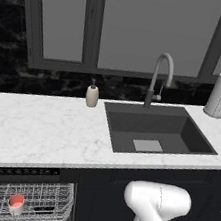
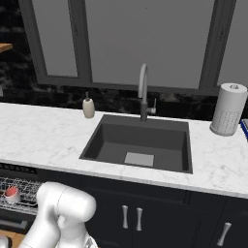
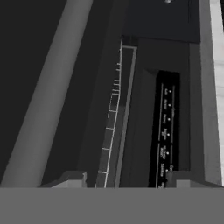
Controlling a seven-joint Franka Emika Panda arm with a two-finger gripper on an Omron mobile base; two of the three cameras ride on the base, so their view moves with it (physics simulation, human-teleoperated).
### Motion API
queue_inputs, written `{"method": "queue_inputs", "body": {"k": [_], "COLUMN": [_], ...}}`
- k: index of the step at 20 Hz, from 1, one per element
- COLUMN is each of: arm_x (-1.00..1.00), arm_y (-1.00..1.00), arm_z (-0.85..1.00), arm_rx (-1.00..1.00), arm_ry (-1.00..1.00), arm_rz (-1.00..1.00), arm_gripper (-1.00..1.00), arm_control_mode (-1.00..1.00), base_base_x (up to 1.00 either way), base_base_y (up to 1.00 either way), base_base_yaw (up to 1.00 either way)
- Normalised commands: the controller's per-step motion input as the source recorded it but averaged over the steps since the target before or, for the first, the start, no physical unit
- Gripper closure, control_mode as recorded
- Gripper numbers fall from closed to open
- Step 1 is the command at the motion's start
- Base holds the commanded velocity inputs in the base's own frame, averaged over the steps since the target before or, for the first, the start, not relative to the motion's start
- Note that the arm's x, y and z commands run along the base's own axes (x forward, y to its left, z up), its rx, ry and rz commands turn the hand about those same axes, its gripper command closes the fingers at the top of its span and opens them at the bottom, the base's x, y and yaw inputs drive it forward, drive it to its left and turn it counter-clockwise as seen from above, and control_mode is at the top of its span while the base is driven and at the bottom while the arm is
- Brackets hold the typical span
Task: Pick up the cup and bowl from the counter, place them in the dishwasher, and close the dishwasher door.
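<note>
Reaching low beside the open dishwasher (image 1: 22,172), the fingers (image 3: 127,178) stood apart with nothing between them, pointed along the labelled control strip (image 3: 165,131) and the white rack wire (image 3: 114,105). The cup (image 1: 16,201) already sat in the rack (image 1: 53,199); the bowl was probably there too, though too dark to make out. The dishwasher door (image 3: 48,87), seemingly the grey-edged panel, ran lengthwise just beside the fingers, so closing it looked next. The bench (image 1: 44,127) carried a soap dispenser (image 1: 92,95).
</note>
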Motion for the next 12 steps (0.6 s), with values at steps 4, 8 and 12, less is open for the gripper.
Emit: {"method": "queue_inputs", "body": {"k": [4, 8, 12], "arm_x": [1.0, 1.0, 1.0], "arm_y": [-0.6, -0.58, -0.53], "arm_z": [0.0, 0.0, 0.0], "arm_rx": [0.11, 0.1, 0.11], "arm_ry": [0.05, 0.04, 0.01], "arm_rz": [0.0, 0.0, 0.0], "arm_gripper": [-1.0, -1.0, -1.0], "arm_control_mode": [-1.0, -1.0, -1.0], "base_base_x": [0.0, 0.0, 0.0], "base_base_y": [0.0, 0.0, 0.0], "base_base_yaw": [0.0, 0.0, 0.0]}}
